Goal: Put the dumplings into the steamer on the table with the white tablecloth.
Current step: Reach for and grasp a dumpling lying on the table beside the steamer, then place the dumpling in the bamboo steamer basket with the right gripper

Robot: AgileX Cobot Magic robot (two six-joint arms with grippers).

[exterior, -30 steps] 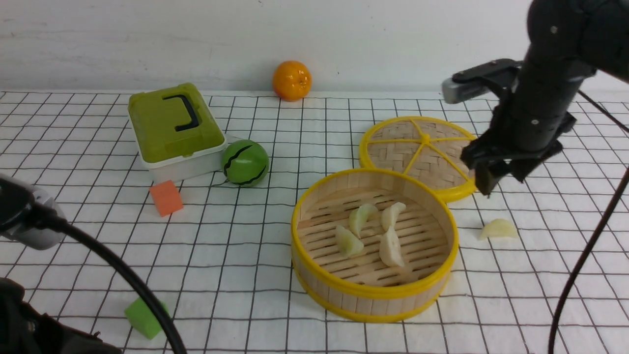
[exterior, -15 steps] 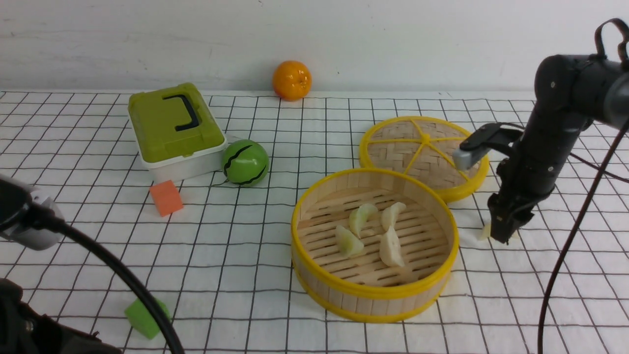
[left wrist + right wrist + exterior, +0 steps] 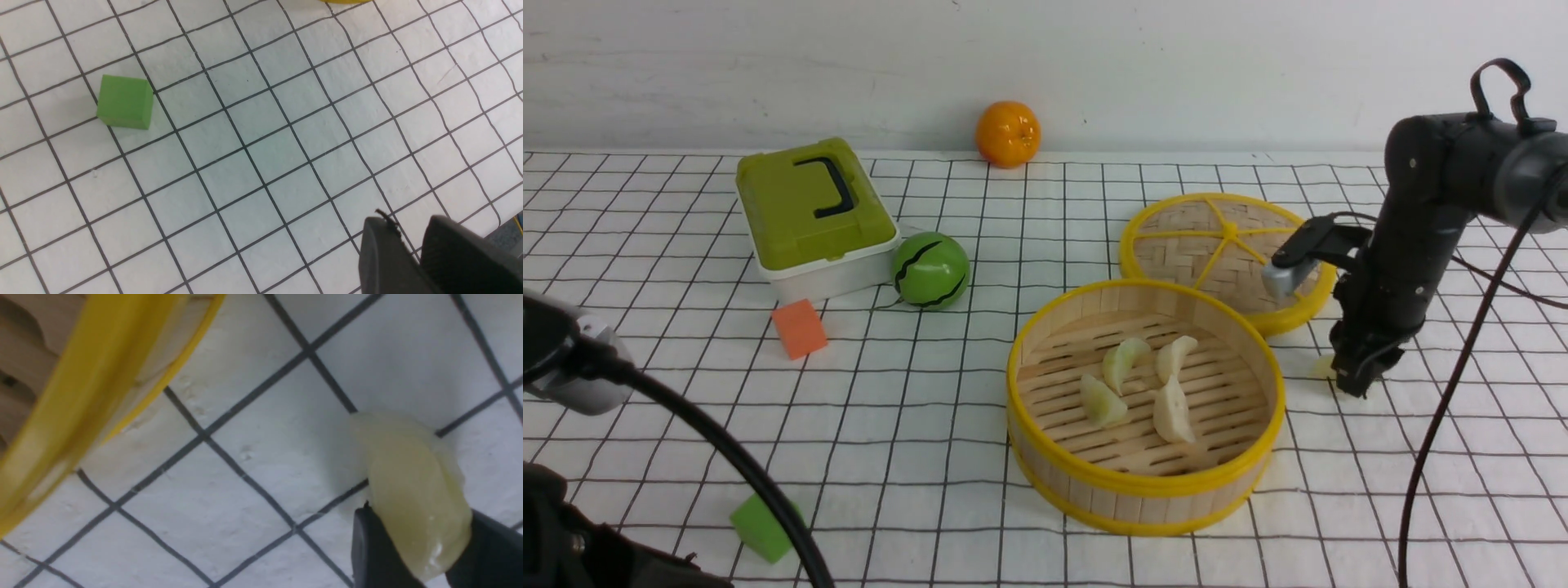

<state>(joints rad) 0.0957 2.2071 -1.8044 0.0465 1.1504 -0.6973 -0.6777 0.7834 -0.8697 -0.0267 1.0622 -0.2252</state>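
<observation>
The bamboo steamer [image 3: 1143, 486] with yellow rims stands on the white grid tablecloth [image 3: 931, 408] and holds several pale dumplings [image 3: 1174, 411]. To its right one more dumpling [image 3: 1323, 366] lies on the cloth, mostly hidden behind my right gripper [image 3: 1356, 384]. In the right wrist view that gripper [image 3: 419, 514] is shut on this glossy yellowish dumpling [image 3: 412, 477], both fingers pressing its sides, with the steamer's rim [image 3: 81, 388] nearby. My left gripper [image 3: 408, 222] hovers over bare cloth, its jaws a narrow gap apart with nothing between them.
The flat woven lid [image 3: 1217, 245] lies behind the steamer, close to my right arm. A green box [image 3: 813, 212], a green striped ball [image 3: 929, 270], an orange [image 3: 1008, 133] and an orange cube [image 3: 799, 328] sit to the left. A green cube [image 3: 756, 527] lies near the front.
My right arm dropped from above the lid down to the loose dumpling beside the steamer, and its jaws have closed onto it. The left arm has stayed still.
</observation>
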